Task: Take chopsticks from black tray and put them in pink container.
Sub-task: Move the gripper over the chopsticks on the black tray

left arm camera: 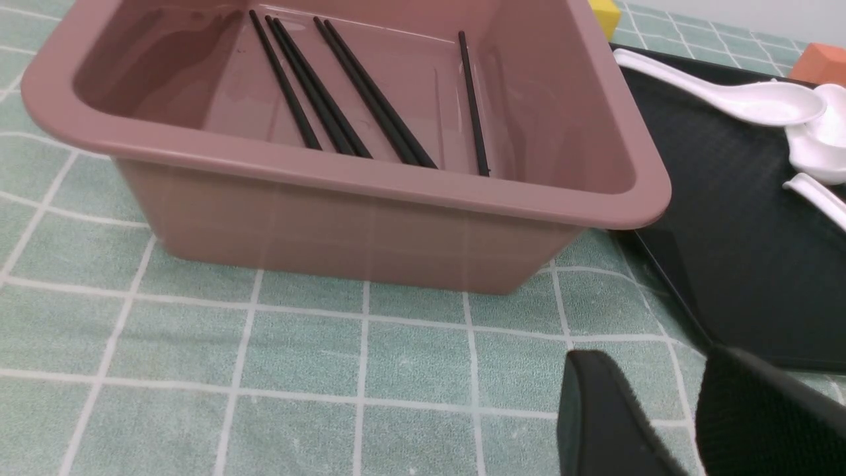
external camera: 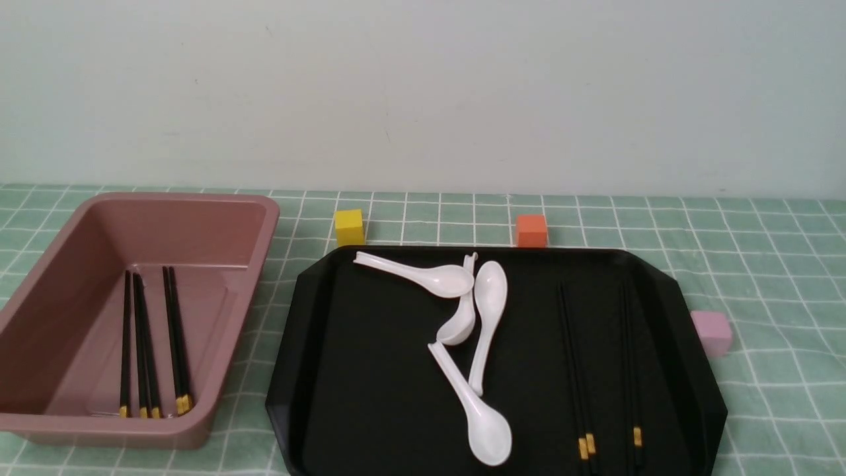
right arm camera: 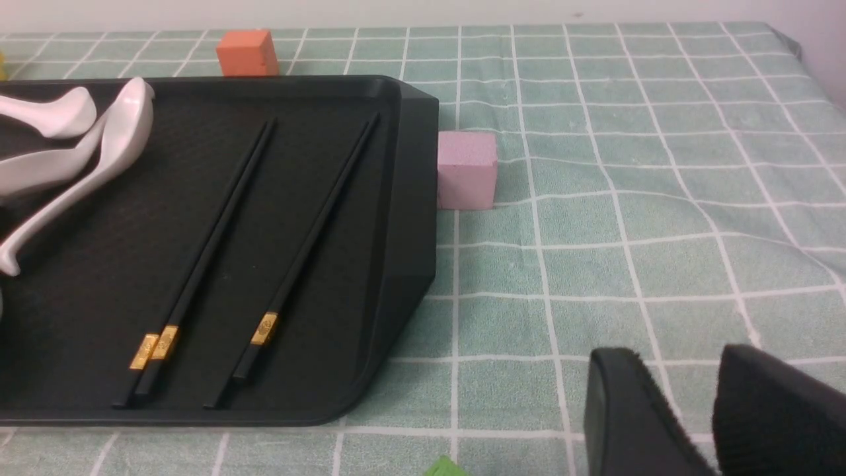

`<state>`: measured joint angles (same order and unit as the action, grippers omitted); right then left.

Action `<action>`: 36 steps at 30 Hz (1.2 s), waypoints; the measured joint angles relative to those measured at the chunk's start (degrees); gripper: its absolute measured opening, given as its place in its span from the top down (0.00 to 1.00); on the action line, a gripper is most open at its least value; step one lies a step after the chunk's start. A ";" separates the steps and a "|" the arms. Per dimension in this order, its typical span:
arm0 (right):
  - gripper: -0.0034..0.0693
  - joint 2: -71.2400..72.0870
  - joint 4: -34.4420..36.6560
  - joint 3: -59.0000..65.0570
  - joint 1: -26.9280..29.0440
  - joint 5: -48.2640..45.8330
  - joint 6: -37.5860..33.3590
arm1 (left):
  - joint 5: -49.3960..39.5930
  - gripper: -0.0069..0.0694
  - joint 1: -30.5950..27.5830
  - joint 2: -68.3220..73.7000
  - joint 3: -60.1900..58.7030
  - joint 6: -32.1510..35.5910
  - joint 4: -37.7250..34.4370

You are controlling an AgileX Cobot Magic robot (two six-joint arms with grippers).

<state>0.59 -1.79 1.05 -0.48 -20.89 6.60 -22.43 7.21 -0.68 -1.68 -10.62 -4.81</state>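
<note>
Three black chopsticks lie lengthwise on the right side of the black tray point(external camera: 370, 370): a close pair point(external camera: 574, 370) and a single one point(external camera: 631, 363), gold bands toward me. The right wrist view shows the same pair point(right arm camera: 211, 251) and single stick point(right arm camera: 310, 244). Several more chopsticks point(external camera: 145, 344) rest inside the pink container point(external camera: 178, 228) at the left. My left gripper point(left arm camera: 661, 370) hovers open and empty over the cloth, near the container's point(left arm camera: 370, 238) front corner. My right gripper point(right arm camera: 677, 370) is open and empty over the cloth, beside the tray's point(right arm camera: 410, 198) right edge. Neither gripper shows in the front view.
Several white spoons point(external camera: 486, 330) lie tangled mid-tray. A yellow cube point(external camera: 349, 227) and an orange cube point(external camera: 531, 230) stand behind the tray. A pale-pink cube point(external camera: 712, 332) touches the tray's right rim. A green scrap point(right arm camera: 446, 468) lies near the tray's front corner.
</note>
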 joint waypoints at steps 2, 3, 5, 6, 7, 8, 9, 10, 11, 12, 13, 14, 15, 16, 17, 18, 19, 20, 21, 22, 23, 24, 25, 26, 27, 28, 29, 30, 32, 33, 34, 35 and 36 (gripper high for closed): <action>0.63 0.00 0.00 0.00 0.00 0.00 0.00 | 0.00 0.60 0.00 0.00 0.00 0.00 0.00; 0.63 0.00 0.00 0.00 0.00 0.00 0.00 | 0.00 0.60 0.00 0.00 0.00 0.00 0.00; 0.63 0.00 0.00 0.00 0.00 0.00 0.00 | 0.00 0.60 0.00 0.00 0.00 0.00 0.00; 0.63 0.00 0.00 0.00 0.00 0.00 0.00 | 0.00 0.60 0.00 0.00 0.00 0.00 0.00; 0.63 0.00 0.00 0.00 0.00 0.00 0.00 | 0.00 0.60 0.00 0.00 0.00 0.00 0.00; 0.63 0.00 -0.07 0.00 0.00 0.00 0.00 | 0.00 0.60 0.00 0.00 0.00 0.00 0.00; 0.63 0.00 0.00 0.00 0.00 0.00 0.06 | 0.00 0.60 0.00 0.00 0.00 0.00 0.00; 0.63 0.00 0.47 0.00 0.00 0.12 0.40 | 0.00 0.60 0.00 0.00 0.00 0.00 0.00; 0.62 0.00 1.44 0.00 0.00 0.30 1.03 | 0.00 0.60 0.00 0.00 0.00 0.00 0.00; 0.62 0.00 3.55 0.00 0.00 0.71 2.39 | 0.00 0.60 0.00 0.00 0.00 0.00 0.00; 0.62 0.00 6.03 0.12 0.00 1.32 3.94 | 0.00 0.60 0.00 0.00 0.00 0.00 0.00; 0.62 0.00 8.27 0.19 0.00 1.92 5.32 | 0.00 0.60 0.00 0.00 0.00 0.00 0.00; 0.62 0.00 15.29 0.31 0.00 3.33 9.44 | 0.00 0.60 0.00 0.00 0.00 0.00 0.00; 0.62 0.00 16.24 0.31 0.00 3.51 9.94 | 0.00 0.60 0.00 0.00 0.00 0.00 0.00; 0.62 0.00 20.71 0.31 0.00 4.67 12.41 | 0.00 0.60 0.00 0.00 0.00 0.00 0.00; 0.62 0.00 27.76 0.32 0.00 6.75 15.79 | 0.00 0.60 0.00 0.00 0.00 0.00 0.00; 0.62 0.00 29.70 0.32 0.00 7.08 16.28 | 0.00 0.60 0.00 0.00 0.00 0.00 0.00; 0.62 0.00 31.96 0.32 0.00 7.88 17.10 | 0.00 0.60 0.00 0.00 0.00 0.00 0.00; 0.62 0.00 34.54 0.32 0.00 8.64 17.53 | 0.00 0.60 0.00 0.00 0.00 0.00 0.00; 0.62 0.00 35.23 0.32 0.00 8.87 17.60 | 0.00 0.60 0.00 0.00 0.00 0.00 0.00; 0.62 0.00 37.35 0.32 0.00 9.73 18.04 | 0.00 0.60 0.00 0.00 0.00 0.00 0.00; 0.62 0.00 38.25 0.32 0.00 10.06 18.11 | 0.00 0.60 0.00 0.00 0.00 0.00 0.00; 0.62 0.00 38.92 0.32 0.00 10.34 18.16 | 0.00 0.60 0.00 0.00 0.00 0.00 0.00; 0.62 0.00 39.20 0.32 0.00 10.48 18.16 | 0.00 0.60 0.00 0.00 0.00 0.00 0.00; 0.62 0.00 39.66 0.32 0.00 10.59 18.07 | 0.00 0.60 0.00 0.00 0.00 0.00 0.00; 0.62 0.00 39.82 0.32 0.00 10.59 17.99 | 0.00 0.60 0.00 0.00 0.00 0.00 0.00; 0.62 0.00 39.93 -0.20 0.00 10.32 17.15 | 0.00 0.60 0.00 0.00 0.00 0.00 0.00; 0.62 0.00 39.86 -1.28 0.00 10.10 16.18 | 0.00 0.60 0.00 0.00 0.00 0.00 0.00; 0.62 0.00 38.84 -5.23 0.00 10.01 12.03 | 0.00 0.60 0.00 0.00 0.00 0.00 0.00; 0.62 -0.07 37.97 -7.86 0.00 9.86 9.06 | 0.00 0.60 0.00 0.00 0.00 0.00 0.00; 0.62 -0.82 36.57 -11.42 0.00 9.20 5.08 | 0.00 0.60 0.00 0.00 0.00 0.00 0.00; 0.62 -1.49 35.79 -13.31 0.00 8.58 3.06 | 0.00 0.60 0.00 0.00 0.00 0.00 0.00; 0.63 -2.07 35.22 -14.61 0.00 7.95 1.73 | 0.00 0.60 0.00 0.00 0.00 0.00 0.00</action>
<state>-1.49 33.43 -13.55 -0.48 -12.94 8.34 -22.43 7.21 -0.68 -1.68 -10.62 -4.81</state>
